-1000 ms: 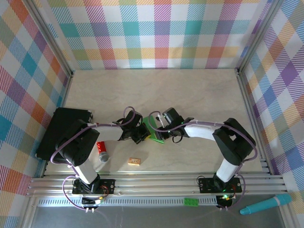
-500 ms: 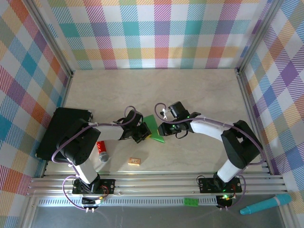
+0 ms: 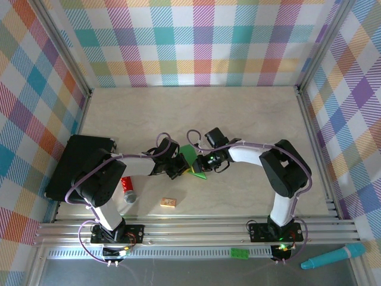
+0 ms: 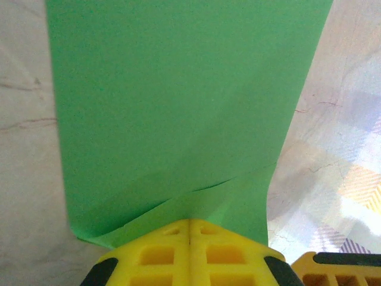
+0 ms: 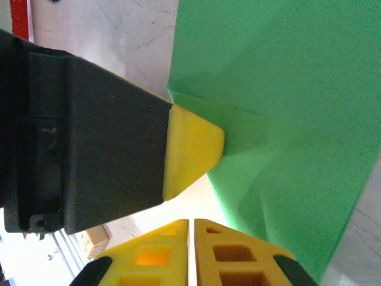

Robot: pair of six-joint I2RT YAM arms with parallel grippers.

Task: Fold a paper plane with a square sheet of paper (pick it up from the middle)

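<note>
At the near edge, outside the rail, lie a brick (image 3: 240,252) and a pen (image 3: 332,256); neither belongs to the fold. Just past the rail, a small block (image 3: 168,202) and a red tube (image 3: 127,187) sit on the table (image 3: 238,113), near the left arm but apart from the paper.

Farther in, mid-table, the two grippers meet tip to tip over the paper (image 4: 172,107). The left gripper (image 4: 189,223) is closed tight, and the sheet lies flat beneath its fingertips, so it has the paper pressed down at an edge. From there the sheet fans away from the fingertips, with a soft crease running from them out to the right.

The right gripper (image 5: 189,223) comes in from the opposite side, its fingers drawn almost together with a hairline gap. The paper passes just beside and under its right-hand finger. I cannot tell whether any of it is caught in that gap.

From above, the paper's long axis runs roughly near to far, tilted a little, between the two tips: it lies to the right of the left gripper and to the left of the right one. Both are at the sheet, so neither is nearer. My read is that the next fold depends on the left gripper anchoring one side while the right works the free flap across that axis.
</note>
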